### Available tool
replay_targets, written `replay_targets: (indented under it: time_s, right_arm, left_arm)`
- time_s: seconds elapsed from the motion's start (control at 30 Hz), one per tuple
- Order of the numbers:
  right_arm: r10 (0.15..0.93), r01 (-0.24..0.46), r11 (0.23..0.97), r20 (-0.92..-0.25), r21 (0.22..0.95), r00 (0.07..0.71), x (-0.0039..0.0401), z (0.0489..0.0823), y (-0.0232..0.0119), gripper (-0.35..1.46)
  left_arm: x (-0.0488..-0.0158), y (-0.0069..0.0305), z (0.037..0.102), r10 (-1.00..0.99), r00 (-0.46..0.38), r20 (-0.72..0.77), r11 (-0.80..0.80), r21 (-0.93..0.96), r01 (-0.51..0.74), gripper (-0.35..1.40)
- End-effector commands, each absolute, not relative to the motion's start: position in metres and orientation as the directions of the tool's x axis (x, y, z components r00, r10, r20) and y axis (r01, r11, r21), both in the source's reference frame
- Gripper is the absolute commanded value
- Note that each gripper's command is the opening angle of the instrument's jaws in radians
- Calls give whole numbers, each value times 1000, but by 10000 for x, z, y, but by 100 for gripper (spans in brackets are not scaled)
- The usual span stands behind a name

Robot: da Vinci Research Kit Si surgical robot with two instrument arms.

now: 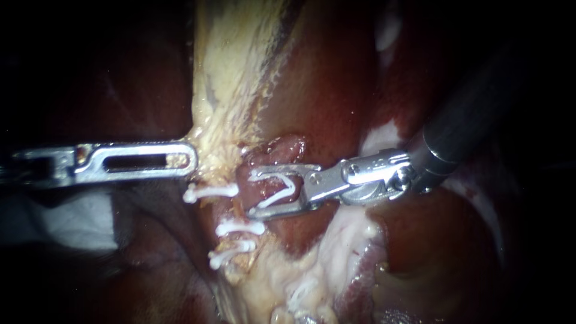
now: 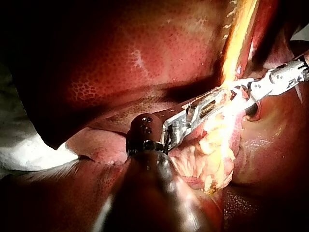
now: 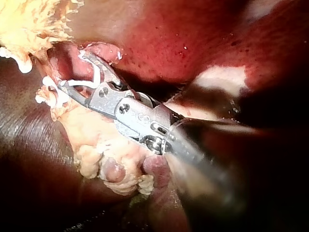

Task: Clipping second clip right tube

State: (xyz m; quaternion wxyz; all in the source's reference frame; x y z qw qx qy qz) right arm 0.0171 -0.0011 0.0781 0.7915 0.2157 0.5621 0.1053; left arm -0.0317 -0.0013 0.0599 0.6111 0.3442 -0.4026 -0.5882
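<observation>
My right instrument [image 1: 255,193] comes in from the upper right. Its jaws stand apart with a white clip [image 1: 281,191] seated between them. They point at a reddish tube [image 1: 255,185] from its right. In the right wrist view the same jaws [image 3: 72,72] reach toward the tube [image 3: 72,65], clip tips still short of it. My left instrument [image 1: 191,161] lies level from the left, its slotted jaws shut on the edge of the pale strand. Three white clips [image 1: 210,192] [image 1: 240,228] [image 1: 231,255] sit one below another under its tip.
Dark red liver [image 1: 324,72] fills the background around the strand. Lumpy yellow-white fat [image 1: 300,270] lies below the tube. White gauze [image 1: 66,222] shows under my left instrument's shaft. In the left wrist view my right instrument [image 2: 282,77] meets the bright fat ahead of the left jaws.
</observation>
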Motion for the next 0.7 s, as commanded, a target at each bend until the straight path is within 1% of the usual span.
replay_targets:
  time_s: [0.03, 0.53, 0.7]
  right_arm:
    - [409, 76, 885, -844, 460, 346, 171, 780, -11, 45]
    - [410, 77, 884, -844, 461, 346, 171, 776, -12, 45]
    - [412, 80, 882, -842, 464, 347, 165, 769, -11, 46]
  left_arm:
    - [-317, -13, 599, -996, -16, 87, 71, 894, 442, -35]
    - [-316, -12, 601, -996, -15, 87, 71, 895, 441, -35]
    - [-313, -10, 604, -996, -14, 87, 72, 895, 440, -35]
